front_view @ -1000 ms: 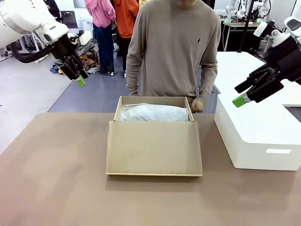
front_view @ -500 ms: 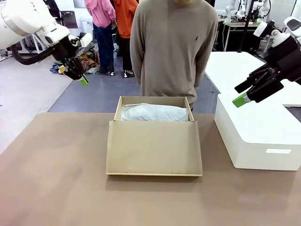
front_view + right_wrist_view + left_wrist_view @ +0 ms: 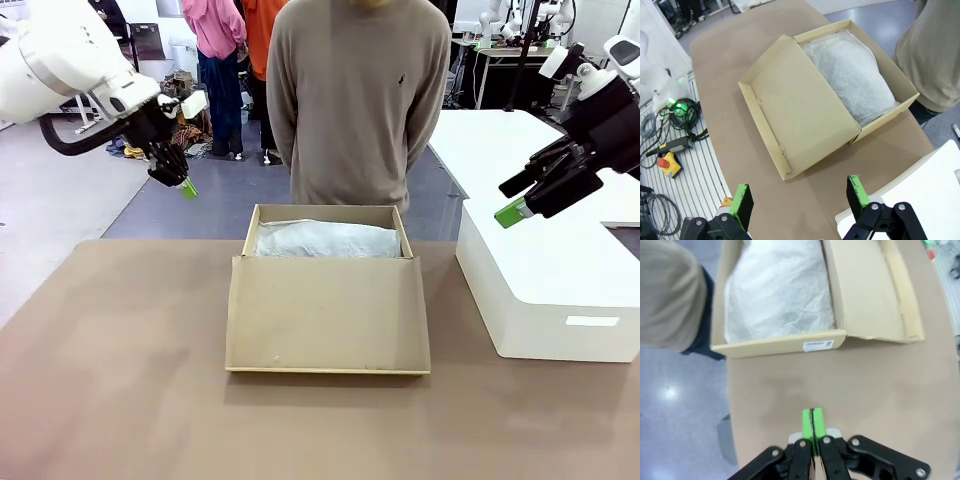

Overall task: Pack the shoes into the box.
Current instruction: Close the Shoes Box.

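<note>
Front view shows the left arm [image 3: 70, 60] raised high at far left, left jaws pressed together holding nothing, the right arm [image 3: 612, 105] above the white box [image 3: 550, 290], right jaws wide, and the box [image 3: 327, 315] open mid-bench [image 3: 120, 380].

A person in a beige sweater [image 3: 358, 95] stands behind the brown counter [image 3: 120, 380]; a white box [image 3: 540, 290] sits at its right.
</note>
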Controlling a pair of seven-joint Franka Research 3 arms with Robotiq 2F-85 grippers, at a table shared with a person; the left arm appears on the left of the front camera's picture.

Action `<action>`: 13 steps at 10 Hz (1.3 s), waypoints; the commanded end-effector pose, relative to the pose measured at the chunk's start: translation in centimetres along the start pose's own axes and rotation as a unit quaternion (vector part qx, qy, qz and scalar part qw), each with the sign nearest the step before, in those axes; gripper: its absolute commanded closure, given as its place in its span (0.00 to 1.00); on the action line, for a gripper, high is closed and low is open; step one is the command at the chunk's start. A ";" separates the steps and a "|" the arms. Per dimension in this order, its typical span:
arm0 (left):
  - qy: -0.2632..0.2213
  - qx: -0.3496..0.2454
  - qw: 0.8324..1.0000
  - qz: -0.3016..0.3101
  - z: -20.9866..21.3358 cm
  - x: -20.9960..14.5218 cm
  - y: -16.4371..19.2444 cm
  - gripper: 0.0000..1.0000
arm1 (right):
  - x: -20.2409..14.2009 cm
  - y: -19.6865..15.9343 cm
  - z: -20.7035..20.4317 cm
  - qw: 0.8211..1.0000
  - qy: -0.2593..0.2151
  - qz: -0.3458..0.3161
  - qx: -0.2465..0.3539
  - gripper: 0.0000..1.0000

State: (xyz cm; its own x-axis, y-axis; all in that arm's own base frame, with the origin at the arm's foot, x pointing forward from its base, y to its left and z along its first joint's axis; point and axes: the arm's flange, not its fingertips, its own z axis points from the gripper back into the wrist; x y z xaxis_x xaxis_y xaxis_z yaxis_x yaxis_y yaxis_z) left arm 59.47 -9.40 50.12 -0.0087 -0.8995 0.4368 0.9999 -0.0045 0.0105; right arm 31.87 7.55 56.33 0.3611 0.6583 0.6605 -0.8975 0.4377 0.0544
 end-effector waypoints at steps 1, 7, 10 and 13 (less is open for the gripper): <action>-0.023 -0.032 0.999 -0.006 -1.1 -0.7 -0.1 1.00 | 0.2 0.0 -0.1 1.000 -0.013 0.005 0.009 0.00; -0.013 -0.059 0.998 0.005 -3.2 -1.1 -0.1 1.00 | 0.2 0.0 -0.1 1.000 -0.013 0.005 0.009 0.00; -0.013 -0.059 0.998 0.005 -3.2 -1.1 -0.1 1.00 | 0.2 0.0 -0.1 1.000 -0.013 0.005 0.009 0.00; -0.049 -0.100 0.994 0.009 -5.8 -2.0 1.0 1.00 | 0.2 0.0 -0.1 1.000 -0.013 0.005 0.009 0.00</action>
State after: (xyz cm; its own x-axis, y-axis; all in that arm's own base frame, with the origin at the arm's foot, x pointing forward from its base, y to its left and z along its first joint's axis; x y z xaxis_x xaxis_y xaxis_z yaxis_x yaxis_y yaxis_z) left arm 59.65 -10.14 45.14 0.0134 -0.8813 0.4723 0.9884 -0.0597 -0.1394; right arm 31.87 7.55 56.33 0.3611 0.6583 0.6605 -0.8975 0.4377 0.0544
